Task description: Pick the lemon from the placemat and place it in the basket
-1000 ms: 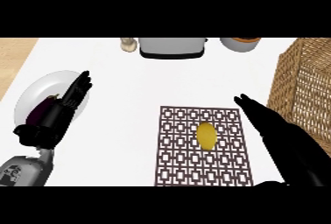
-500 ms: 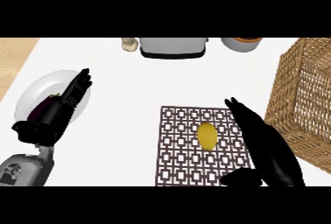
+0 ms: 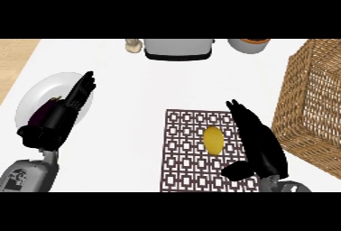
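Note:
A yellow lemon (image 3: 213,140) lies on the dark patterned placemat (image 3: 190,153) in the lower middle of the head view. My right hand (image 3: 258,143) stands open just right of the lemon, fingers straight and pointing away, thumb low at the mat's near edge. The fingers hide the mat's right border. The wicker basket (image 3: 311,103) rises at the right edge, close beside that hand. At the left, my left hand (image 3: 61,115) rests open with fingers up, over a white plate.
A white plate (image 3: 40,97) lies at the left under the left hand. At the counter's far edge stand a grey toaster (image 3: 178,47), a small pale shaker (image 3: 134,44) and a bowl (image 3: 249,44). Wooden floor shows beyond the counter's left edge.
My right hand has moved left across the placemat, from near the basket to right beside the lemon. The lemon and the left hand have stayed put.

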`<state>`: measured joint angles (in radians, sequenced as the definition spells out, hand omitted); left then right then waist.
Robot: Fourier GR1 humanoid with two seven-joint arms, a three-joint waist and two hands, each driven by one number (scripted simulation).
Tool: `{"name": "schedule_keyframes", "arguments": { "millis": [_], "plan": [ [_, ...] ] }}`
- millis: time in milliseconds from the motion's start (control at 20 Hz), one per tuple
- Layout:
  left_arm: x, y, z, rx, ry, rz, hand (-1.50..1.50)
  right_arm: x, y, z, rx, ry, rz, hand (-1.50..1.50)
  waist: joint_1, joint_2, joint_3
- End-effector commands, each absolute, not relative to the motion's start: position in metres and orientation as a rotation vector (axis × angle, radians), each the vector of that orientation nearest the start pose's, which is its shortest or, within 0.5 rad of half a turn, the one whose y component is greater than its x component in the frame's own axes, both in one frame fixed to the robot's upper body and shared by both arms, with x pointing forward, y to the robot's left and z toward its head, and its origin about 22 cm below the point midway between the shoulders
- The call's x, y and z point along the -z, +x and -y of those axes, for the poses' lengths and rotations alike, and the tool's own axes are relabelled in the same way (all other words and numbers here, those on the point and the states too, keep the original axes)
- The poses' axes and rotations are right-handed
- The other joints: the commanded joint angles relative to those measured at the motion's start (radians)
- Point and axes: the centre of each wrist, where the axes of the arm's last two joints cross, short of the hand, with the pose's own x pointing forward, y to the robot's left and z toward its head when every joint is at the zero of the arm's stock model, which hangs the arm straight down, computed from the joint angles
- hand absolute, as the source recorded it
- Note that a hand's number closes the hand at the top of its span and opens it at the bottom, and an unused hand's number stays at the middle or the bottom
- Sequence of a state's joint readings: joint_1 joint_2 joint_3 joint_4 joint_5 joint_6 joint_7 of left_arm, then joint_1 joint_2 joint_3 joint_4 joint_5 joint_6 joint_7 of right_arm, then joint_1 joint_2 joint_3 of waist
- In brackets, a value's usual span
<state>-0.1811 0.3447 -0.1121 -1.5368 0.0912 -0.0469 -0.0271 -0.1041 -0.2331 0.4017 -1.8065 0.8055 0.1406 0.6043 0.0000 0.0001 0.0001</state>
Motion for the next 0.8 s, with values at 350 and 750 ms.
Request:
{"name": "schedule_keyframes", "arguments": {
  "millis": [350, 750],
  "plan": [
    [-0.051, 0.281, -0.257, 0.368, 0.054, 1.688, 0.00, -0.075, 0.235, 0.147, -0.933, -0.675, 1.325, -1.50, -0.001, -0.001, 0.000],
    [-0.066, 0.282, -0.272, 0.379, 0.051, 1.688, 0.00, -0.052, 0.245, 0.167, -0.966, -0.724, 1.244, -1.50, 0.000, 0.000, 0.000]
  ]
}}
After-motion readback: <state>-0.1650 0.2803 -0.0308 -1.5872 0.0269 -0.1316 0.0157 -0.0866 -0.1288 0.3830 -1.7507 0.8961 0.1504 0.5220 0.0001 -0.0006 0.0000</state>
